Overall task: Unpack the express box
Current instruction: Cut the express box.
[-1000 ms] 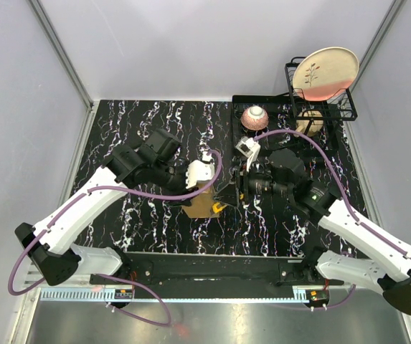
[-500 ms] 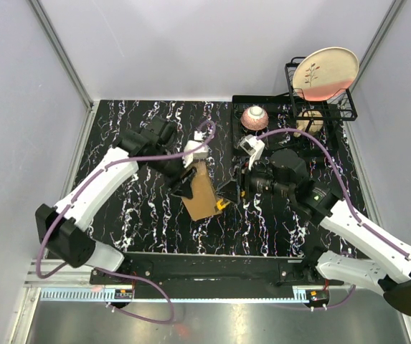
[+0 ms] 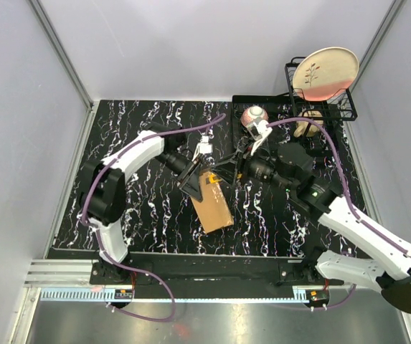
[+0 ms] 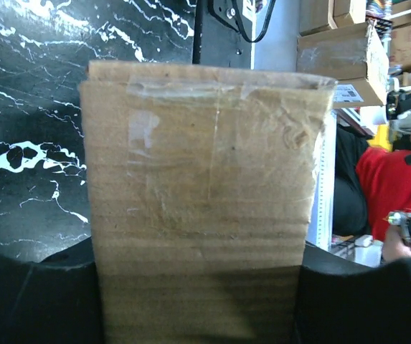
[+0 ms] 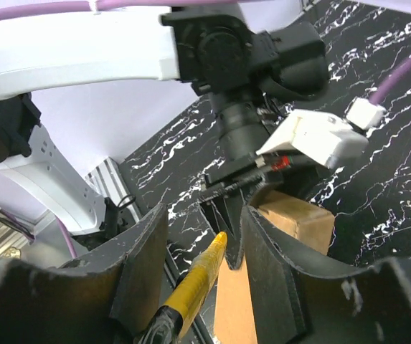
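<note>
1. Clamping one end of the express box, the left gripper had a finger pressed against each side of the cardboard. The jaws stood part-way apart, with the box filling the gap between them.
2. The right gripper was closed on the yellow utility knife. Its handle sat between the two pads, and its tip pointed at the end of the box that the left gripper held.
3. In the right wrist view the knife tip lay just beside the box and the left fingers. Whether it touched the cardboard, or whether a blade was out, could not be told.
4. The box hung slanted over the middle of the table, between the two arms, with its free end toward the near edge. Whether that end rested on the table could not be told.
5. As for progress, the box was in hand and the knife was brought up to it, so the preparation looked done. The clear tape across the far end looked uncut, the flap appeared shut, and nothing had come out.
6. Slitting the tape, lifting the flap and taking out the contents were all left to do, which I judged to be most of the task.
</note>
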Controlling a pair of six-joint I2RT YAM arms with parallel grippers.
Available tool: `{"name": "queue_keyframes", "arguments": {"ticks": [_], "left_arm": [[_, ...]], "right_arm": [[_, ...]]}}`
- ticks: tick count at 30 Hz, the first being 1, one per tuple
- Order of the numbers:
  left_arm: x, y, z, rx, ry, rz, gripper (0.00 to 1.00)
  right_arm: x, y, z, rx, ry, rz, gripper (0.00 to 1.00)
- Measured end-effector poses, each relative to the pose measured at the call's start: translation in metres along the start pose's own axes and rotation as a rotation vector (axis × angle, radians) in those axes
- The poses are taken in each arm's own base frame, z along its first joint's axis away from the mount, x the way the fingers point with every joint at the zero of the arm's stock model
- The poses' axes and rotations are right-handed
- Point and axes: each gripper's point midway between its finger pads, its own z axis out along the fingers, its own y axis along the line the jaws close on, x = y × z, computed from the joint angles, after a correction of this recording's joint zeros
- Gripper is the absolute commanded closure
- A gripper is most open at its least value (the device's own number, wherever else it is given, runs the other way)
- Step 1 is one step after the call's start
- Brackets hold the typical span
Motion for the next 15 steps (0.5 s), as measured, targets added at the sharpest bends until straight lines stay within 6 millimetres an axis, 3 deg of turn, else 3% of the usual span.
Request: {"name": "queue_keyframes", "arguments": {"ticks": [3, 5, 7, 10, 13, 15], "left_arm": [[0.010, 0.025, 0.010, 0.044, 0.018, -0.031, 0.72], [0.023, 0.041, 0.015, 0.060, 0.030, -0.070, 0.53], [0.039, 0.050, 0.017, 0.065, 0.044, -0.131, 0.21], [0.058, 0.051, 0.015, 0.045, 0.068, -0.218, 0.02], [0.070, 0.049, 0.012, -0.033, 0.099, -0.235, 0.01], [0.069, 0.045, 0.003, -0.116, 0.103, -0.193, 0.01]], "right_arm": [[0.009, -0.009, 0.016, 0.010, 0.011, 0.006, 1.00], [0.023, -0.017, 0.023, 0.023, 0.032, 0.020, 1.00], [0.033, -0.023, 0.025, 0.034, 0.053, 0.030, 1.00], [0.038, -0.025, 0.026, 0.038, 0.059, 0.042, 1.00], [0.033, -0.022, 0.027, 0.028, 0.037, 0.045, 1.00], [0.031, -0.021, 0.025, 0.024, 0.028, 0.049, 1.00]]}}
